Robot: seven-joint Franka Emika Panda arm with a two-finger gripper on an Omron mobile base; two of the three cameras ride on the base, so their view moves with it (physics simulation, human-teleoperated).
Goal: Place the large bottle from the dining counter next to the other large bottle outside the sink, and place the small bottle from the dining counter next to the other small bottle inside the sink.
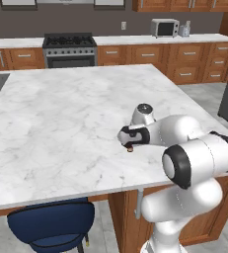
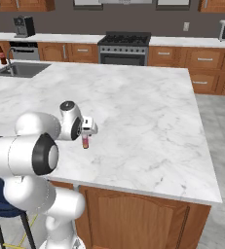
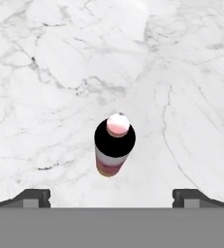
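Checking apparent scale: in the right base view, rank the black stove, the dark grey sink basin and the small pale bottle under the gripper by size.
1. Black stove
2. Dark grey sink basin, slightly smaller
3. Small pale bottle, smallest despite being nearest

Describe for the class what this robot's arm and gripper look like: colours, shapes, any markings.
The arm is glossy white, built of rounded, bulbous segments with black bands at the joints and a dark grey round cap on one joint. The gripper has a white body with black parts; its two finger tips are small, dark and blocky. No cables or markings can be made out.
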